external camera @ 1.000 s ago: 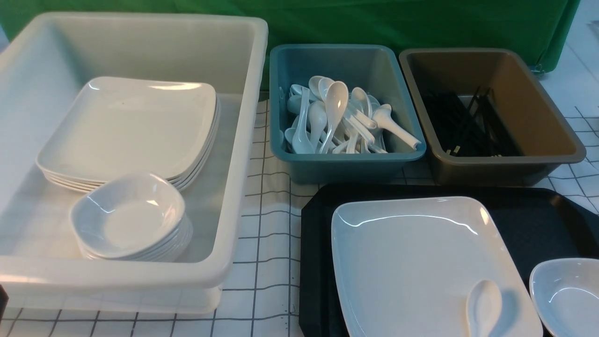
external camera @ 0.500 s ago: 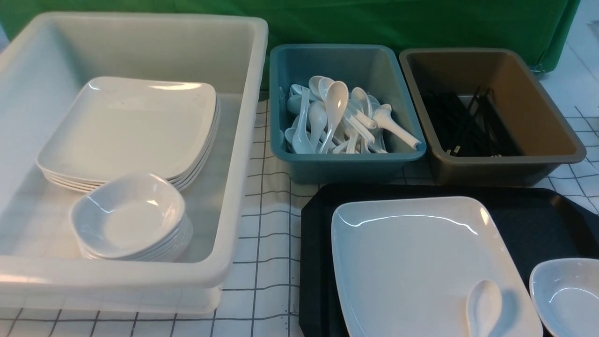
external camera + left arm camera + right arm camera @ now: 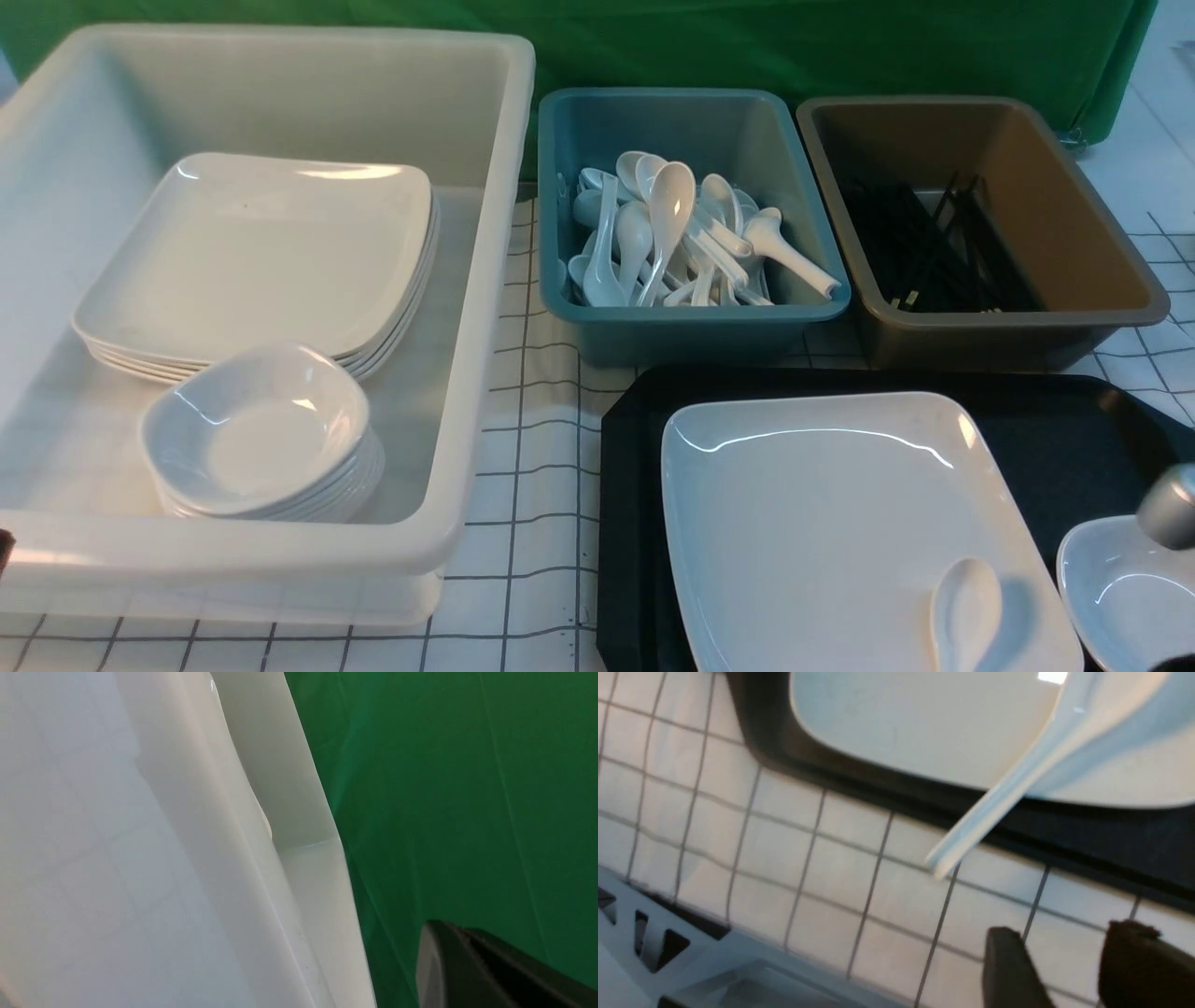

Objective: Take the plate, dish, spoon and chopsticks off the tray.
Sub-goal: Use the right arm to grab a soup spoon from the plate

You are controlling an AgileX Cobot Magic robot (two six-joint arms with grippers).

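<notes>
The black tray (image 3: 625,485) lies at the front right and bears the large white plate (image 3: 822,523). The white spoon (image 3: 966,607) lies on the plate's near corner. The small white dish (image 3: 1111,597) sits on the tray right of the plate. No chopsticks show on the tray. In the right wrist view my right gripper (image 3: 1064,940) is open and empty over the checked cloth, just short of the tray's edge (image 3: 1087,830). The spoon's handle (image 3: 980,816) sticks out past the plate (image 3: 901,723) toward it, apart from the fingers. Only one dark finger (image 3: 467,970) of my left gripper shows.
A big white tub (image 3: 485,280) at the left holds stacked plates and dishes. A teal tub (image 3: 691,317) holds several spoons. A brown tub (image 3: 1008,331) holds black sticks. A grey part of my right arm (image 3: 1172,504) hangs over the dish. The white tub's wall (image 3: 210,835) is close to my left wrist.
A grey part of my right arm has come into the front view at the right edge, above the dish. The things on the tray have not moved.
</notes>
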